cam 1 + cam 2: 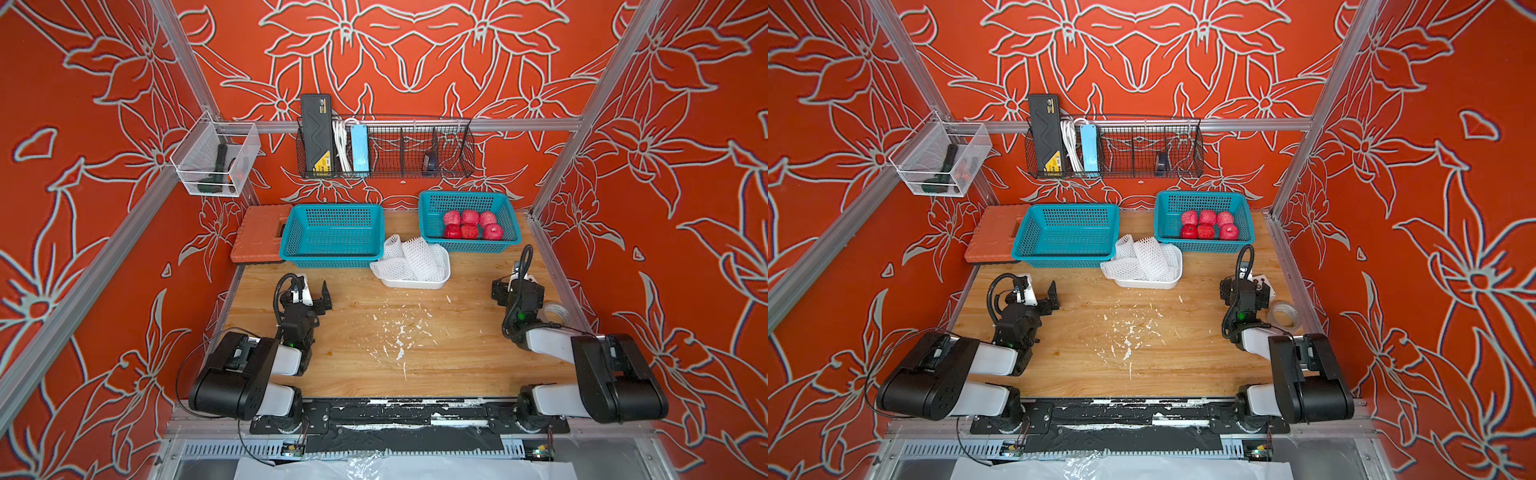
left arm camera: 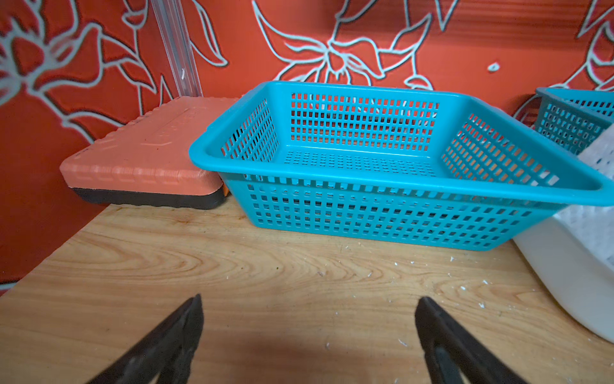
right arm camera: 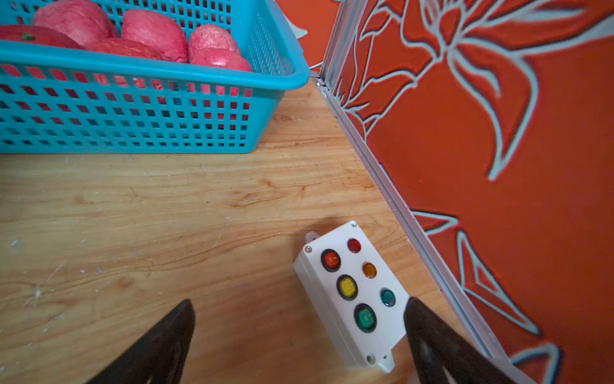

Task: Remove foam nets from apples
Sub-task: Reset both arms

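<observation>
- The wooden table (image 1: 457,357) carries everything. Both arms sit folded at its near edge, one on each side.
- An empty teal basket (image 1: 330,258) stands at the far left, straight ahead of the left gripper (image 2: 307,299). That gripper's jaws are spread wide with nothing between them, and it is near the basket without touching it.
- A second teal basket (image 1: 469,247) stands at the far right and holds the apples (image 1: 469,224).
- The right gripper (image 3: 299,302) is also spread wide and holds nothing. The apple basket lies just beyond it, apart from its fingers.
- A white tray (image 1: 415,285) sits in front of the gap between the baskets, touching the empty one. The foam nets (image 1: 411,259) are piled loosely in it, spilling over the rim, farther back than both grippers and well apart from each.
- There are six apples in two rows, red-pink. No mesh covers any of them.
- A white button box (image 3: 352,292) lies by the right gripper's outer finger.
- White foam crumbs (image 1: 399,340) are scattered mid-table, between the arms.
</observation>
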`<state>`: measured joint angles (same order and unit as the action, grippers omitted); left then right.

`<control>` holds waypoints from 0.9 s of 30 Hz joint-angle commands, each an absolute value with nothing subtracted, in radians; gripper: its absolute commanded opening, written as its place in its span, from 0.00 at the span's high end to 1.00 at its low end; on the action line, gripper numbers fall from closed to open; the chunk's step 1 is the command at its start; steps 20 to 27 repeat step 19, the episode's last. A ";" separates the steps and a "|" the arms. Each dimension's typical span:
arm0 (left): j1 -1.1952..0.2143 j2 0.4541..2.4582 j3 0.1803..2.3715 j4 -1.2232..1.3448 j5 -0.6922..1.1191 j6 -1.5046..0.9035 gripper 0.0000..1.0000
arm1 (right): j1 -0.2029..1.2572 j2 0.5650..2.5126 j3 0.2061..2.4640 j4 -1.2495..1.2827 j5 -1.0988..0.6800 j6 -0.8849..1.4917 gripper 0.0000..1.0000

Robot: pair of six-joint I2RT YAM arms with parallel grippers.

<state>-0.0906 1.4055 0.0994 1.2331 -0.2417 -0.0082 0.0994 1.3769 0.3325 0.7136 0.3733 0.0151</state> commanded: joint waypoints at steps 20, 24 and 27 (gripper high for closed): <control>-0.082 1.408 0.114 1.223 -0.199 -0.006 0.03 | 0.077 1.414 0.312 0.822 0.270 0.019 0.02; -0.082 1.408 0.114 1.223 -0.199 -0.006 0.03 | 0.077 1.414 0.312 0.822 0.270 0.019 0.02; -0.082 1.408 0.114 1.223 -0.199 -0.006 0.03 | 0.077 1.414 0.312 0.822 0.270 0.019 0.02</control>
